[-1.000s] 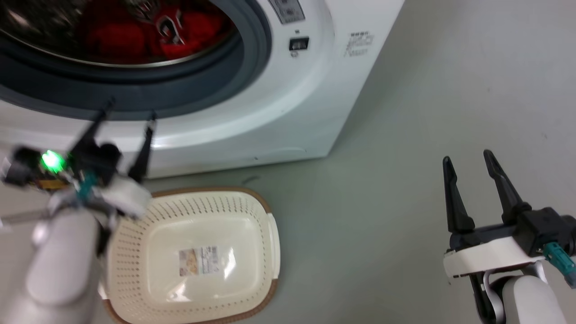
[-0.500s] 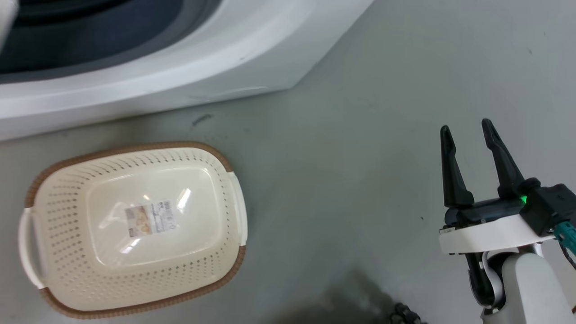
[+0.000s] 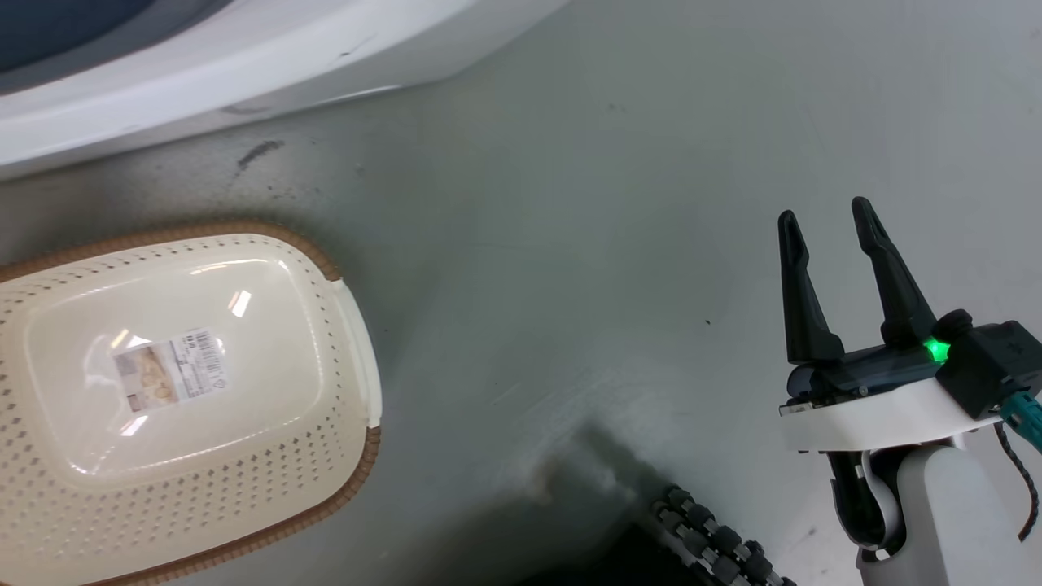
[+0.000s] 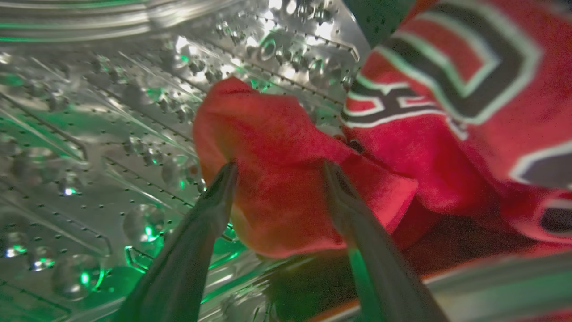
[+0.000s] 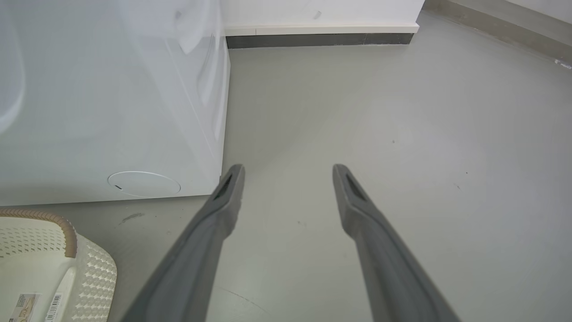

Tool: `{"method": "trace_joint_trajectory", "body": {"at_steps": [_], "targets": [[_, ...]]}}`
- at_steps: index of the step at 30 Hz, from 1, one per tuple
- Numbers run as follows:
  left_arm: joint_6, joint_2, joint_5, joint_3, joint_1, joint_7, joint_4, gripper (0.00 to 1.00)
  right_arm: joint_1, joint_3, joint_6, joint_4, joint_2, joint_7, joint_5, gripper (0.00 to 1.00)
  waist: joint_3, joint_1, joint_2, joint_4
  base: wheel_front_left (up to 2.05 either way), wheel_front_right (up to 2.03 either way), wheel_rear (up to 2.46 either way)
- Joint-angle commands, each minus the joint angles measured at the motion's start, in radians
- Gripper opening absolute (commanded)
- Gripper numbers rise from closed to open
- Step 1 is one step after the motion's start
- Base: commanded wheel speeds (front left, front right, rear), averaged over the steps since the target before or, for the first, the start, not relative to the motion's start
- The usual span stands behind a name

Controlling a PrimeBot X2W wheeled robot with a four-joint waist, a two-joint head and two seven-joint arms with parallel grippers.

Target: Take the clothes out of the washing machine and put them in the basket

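Inside the steel drum (image 4: pixel 111 134) the left gripper (image 4: pixel 279 164) stands spread, a fold of the plain red garment (image 4: pixel 268 120) between its fingertips and the red jersey (image 4: pixel 447 89) just beside. The right gripper (image 3: pixel 825 210), spread and holding nothing, hovers over the grey floor (image 3: pixel 570 244), well apart from the basket (image 3: pixel 358 382) near the washing machine (image 3: pixel 244 65).

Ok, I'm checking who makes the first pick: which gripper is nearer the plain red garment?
Left. The left gripper is inside the drum, open fingers framing the plain red garment. The right gripper hovers open over the floor, outside the washing machine.
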Motion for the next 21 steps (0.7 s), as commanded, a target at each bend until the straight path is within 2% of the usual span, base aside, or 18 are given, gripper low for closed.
{"method": "trace_joint_trajectory", "body": {"at_steps": [1,8,9,10,11,15,21], "targets": [[0.002,0.019,-0.014,-0.014,-0.022,0.026,-0.006,1.00,-0.016,0.004,-0.001,-0.006,0.001,-0.002,0.008,1.00,0.025,-0.0002,0.0000,-0.021,0.00,0.00,0.00],[0.002,0.065,-0.077,-0.041,-0.048,0.087,-0.031,1.00,-0.012,0.013,-0.001,-0.013,0.001,-0.002,0.027,1.00,0.055,-0.0002,0.0000,-0.033,0.00,0.00,0.00],[0.002,0.067,-0.085,-0.039,-0.047,0.091,-0.032,0.71,-0.014,0.013,-0.001,-0.014,0.001,-0.002,0.028,1.00,0.057,-0.0002,0.0000,-0.032,0.00,0.00,0.00],[0.005,0.066,-0.089,-0.036,-0.048,0.093,-0.034,0.05,-0.016,0.012,-0.001,-0.014,0.001,-0.002,0.030,1.00,0.059,-0.0002,0.0000,-0.031,0.00,0.00,0.00],[0.004,0.064,-0.093,-0.039,-0.042,0.095,-0.037,0.00,-0.020,0.012,-0.001,-0.013,0.001,-0.002,0.031,1.00,0.060,-0.0002,0.0000,-0.029,0.00,0.00,0.00],[0.018,0.055,-0.100,-0.035,-0.020,0.062,-0.044,0.00,-0.025,0.009,-0.001,-0.013,0.001,-0.002,0.030,1.00,0.055,-0.0002,0.0000,-0.021,0.00,0.00,0.00],[0.045,0.028,-0.106,-0.024,0.009,-0.065,-0.032,0.00,-0.037,-0.010,-0.001,-0.005,0.001,-0.002,0.012,1.00,0.014,-0.0002,0.0000,0.001,0.00,0.00,0.00]]}}
